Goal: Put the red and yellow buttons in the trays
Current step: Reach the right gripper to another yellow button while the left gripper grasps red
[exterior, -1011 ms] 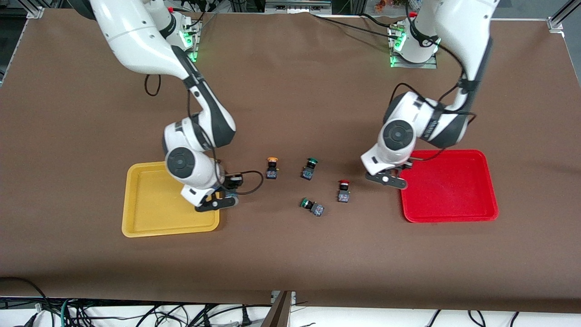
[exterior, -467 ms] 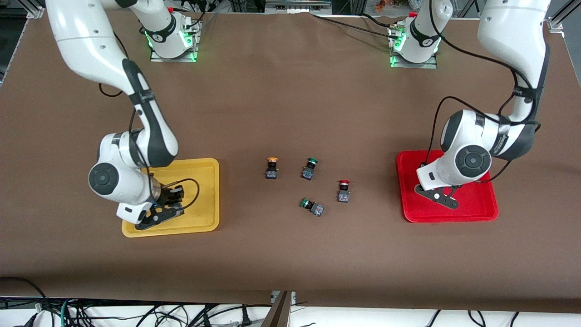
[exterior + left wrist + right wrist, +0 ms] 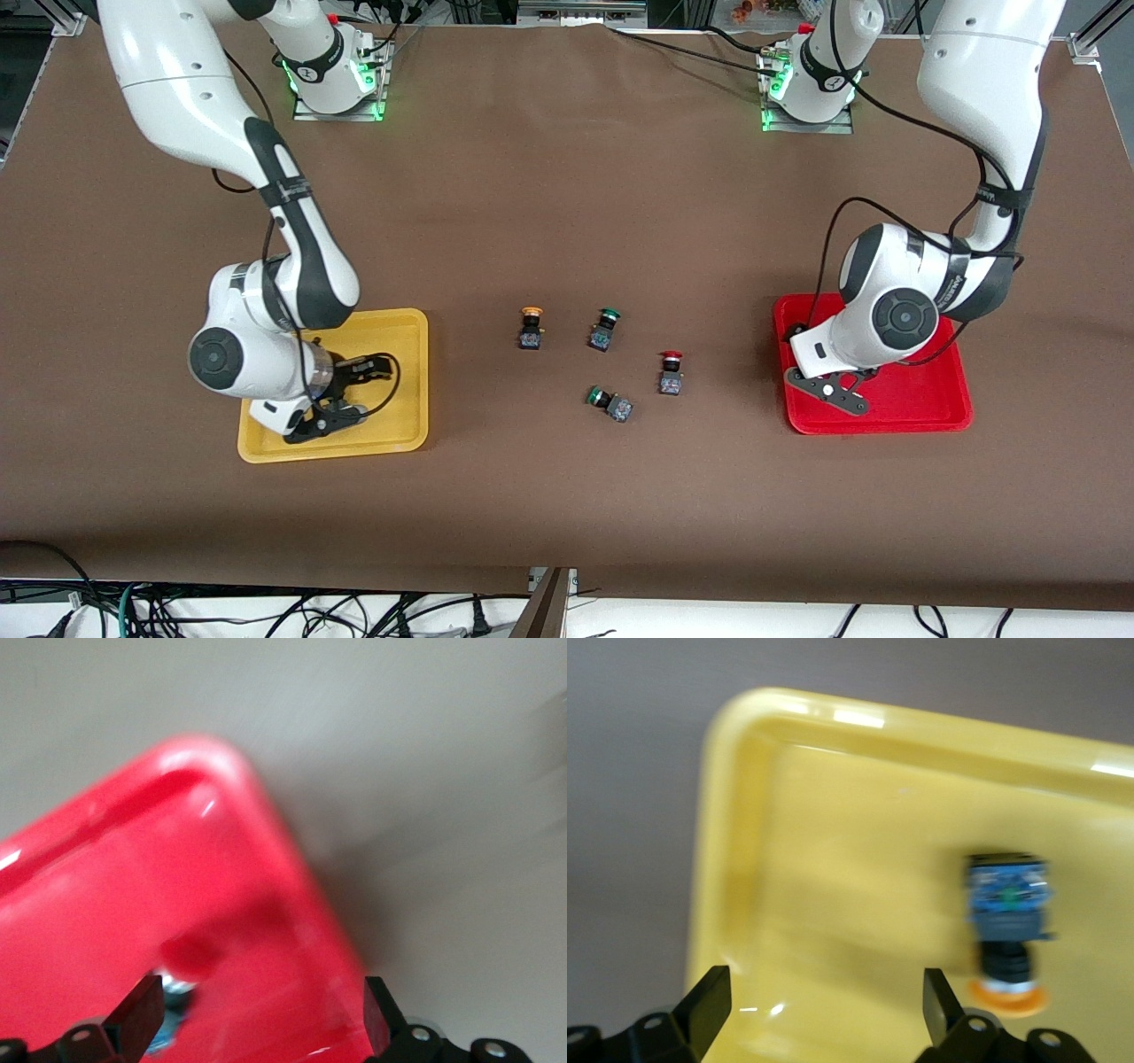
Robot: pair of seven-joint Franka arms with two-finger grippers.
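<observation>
My right gripper [image 3: 332,415] hangs open over the yellow tray [image 3: 394,341]. In the right wrist view the gripper [image 3: 824,1010] is empty, and a yellow-capped button [image 3: 1007,921] lies on its side in the yellow tray [image 3: 833,859], clear of the fingers. My left gripper [image 3: 831,394] hangs open over the red tray [image 3: 939,399]. In the left wrist view [image 3: 259,1014] a blurred red-capped button [image 3: 182,961] lies in the red tray [image 3: 106,886] beside one finger [image 3: 142,1010]. A yellow-capped button [image 3: 531,328] and a red-capped button [image 3: 671,372] lie on their sides on the table between the trays.
Two green-capped buttons are among them: one on its side beside the yellow-capped one, one on its side [image 3: 609,402] nearer the front camera. The brown table cover [image 3: 567,204] is bare elsewhere. Both arms' wrists hang low over the trays.
Both grippers swung from the trays' inner edges out over the trays, then drifted slightly back toward the middle. The four buttons on the table have not moved.
</observation>
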